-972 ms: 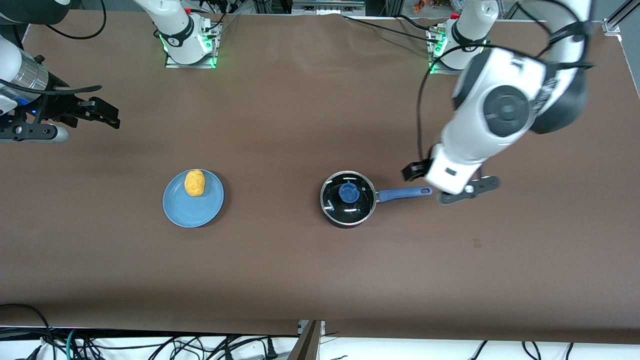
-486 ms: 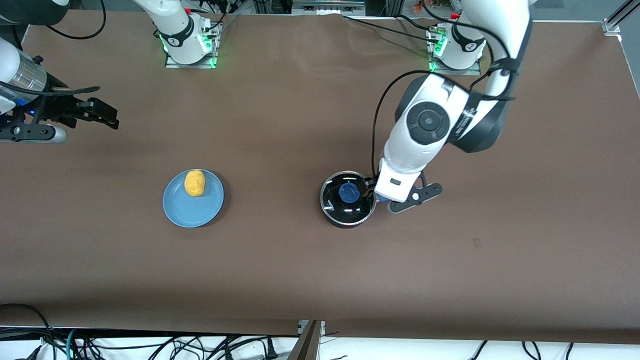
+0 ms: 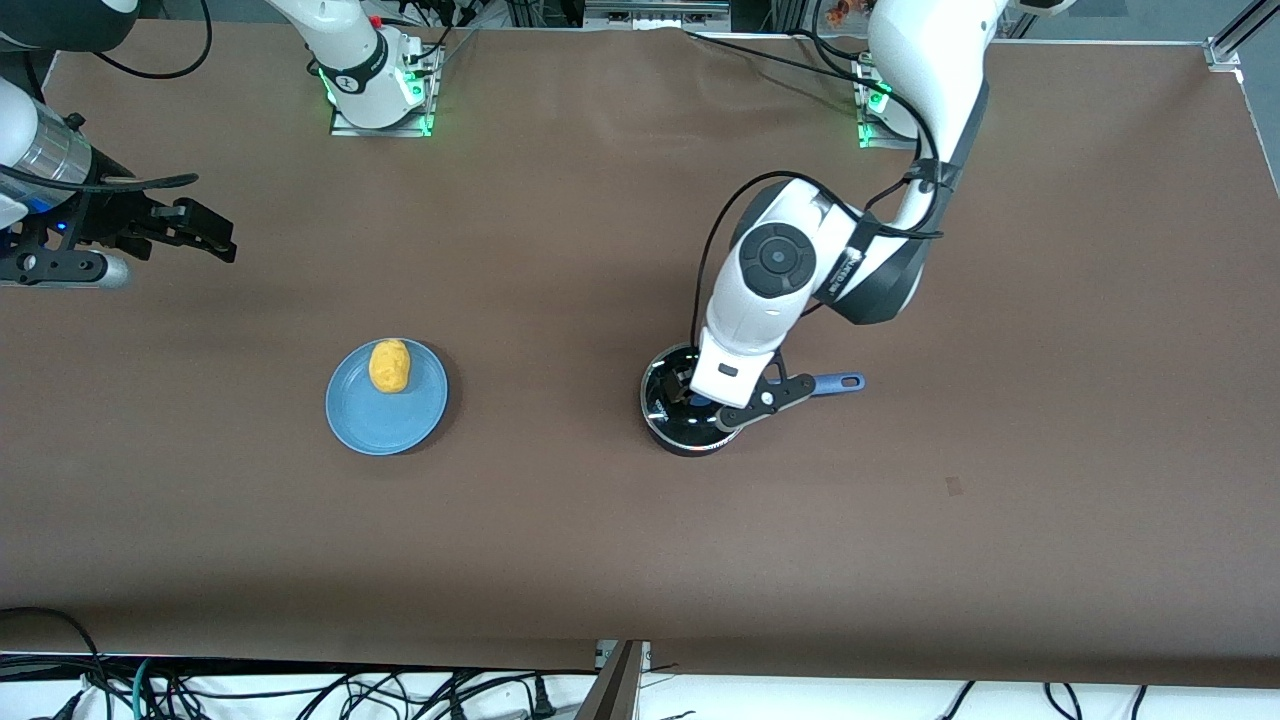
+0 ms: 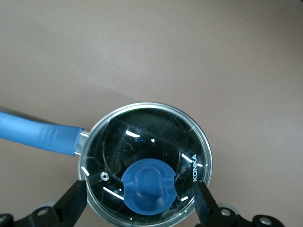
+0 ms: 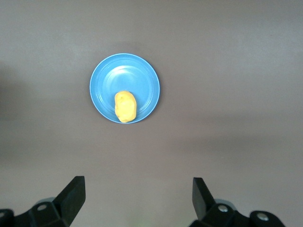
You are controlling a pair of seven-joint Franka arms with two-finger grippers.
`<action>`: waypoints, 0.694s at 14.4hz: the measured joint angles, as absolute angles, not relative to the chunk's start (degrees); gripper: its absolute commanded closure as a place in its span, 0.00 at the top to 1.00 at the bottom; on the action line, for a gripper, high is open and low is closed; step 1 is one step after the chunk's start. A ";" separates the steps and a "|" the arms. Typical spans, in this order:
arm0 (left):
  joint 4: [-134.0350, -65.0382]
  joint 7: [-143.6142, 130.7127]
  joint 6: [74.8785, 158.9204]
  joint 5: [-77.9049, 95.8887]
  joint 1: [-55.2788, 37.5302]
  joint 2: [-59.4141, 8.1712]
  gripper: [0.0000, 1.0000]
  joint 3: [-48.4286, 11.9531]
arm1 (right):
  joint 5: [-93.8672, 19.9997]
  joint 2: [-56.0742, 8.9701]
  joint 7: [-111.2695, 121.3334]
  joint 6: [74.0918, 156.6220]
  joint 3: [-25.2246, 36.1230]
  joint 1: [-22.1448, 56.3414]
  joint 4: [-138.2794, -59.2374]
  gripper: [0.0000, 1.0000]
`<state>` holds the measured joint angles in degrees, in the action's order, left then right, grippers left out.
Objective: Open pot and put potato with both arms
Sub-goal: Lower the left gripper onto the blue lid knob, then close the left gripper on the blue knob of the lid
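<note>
The black pot (image 3: 668, 420) stands mid-table with its glass lid (image 4: 156, 132) on; its blue handle (image 3: 838, 381) points toward the left arm's end of the table. My left gripper (image 4: 140, 203) is open above the pot, its fingers (image 4: 73, 201) astride the lid's blue knob (image 4: 149, 186) without touching it; the arm hides most of the lid in the front view. The yellow-orange potato (image 3: 389, 365) lies on a light-blue plate (image 3: 386, 420), also in the right wrist view (image 5: 125, 106). My right gripper (image 3: 190, 232) is open and empty over bare table at the right arm's end.
The brown table (image 3: 560, 540) carries only the plate and the pot. The arm bases (image 3: 375, 85) stand along the edge farthest from the front camera. Cables hang below the near edge.
My left arm has swung in from past the end of the pot's handle to above the lid. The right arm has barely moved. Pot, lid and potato have not moved.
</note>
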<state>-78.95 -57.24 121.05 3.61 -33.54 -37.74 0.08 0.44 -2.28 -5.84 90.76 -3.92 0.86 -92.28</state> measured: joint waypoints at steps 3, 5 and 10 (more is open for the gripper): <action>-78.98 -58.94 121.13 2.82 -34.80 -39.07 1.00 0.02 | 0.44 -2.29 -5.84 90.77 -3.92 0.86 -92.28 1.00; -78.98 -60.33 121.26 1.05 -35.66 -39.97 1.00 0.01 | 0.44 -2.30 -5.84 90.77 -3.92 0.86 -92.28 1.00; -78.99 -60.65 121.31 0.37 -35.80 -40.65 1.00 0.19 | 0.44 -2.30 -5.84 90.77 -3.92 0.86 -92.28 1.00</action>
<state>-78.99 -60.65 121.31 0.37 -35.80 -40.65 0.19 0.44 -2.30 -5.84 90.77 -3.92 0.86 -92.28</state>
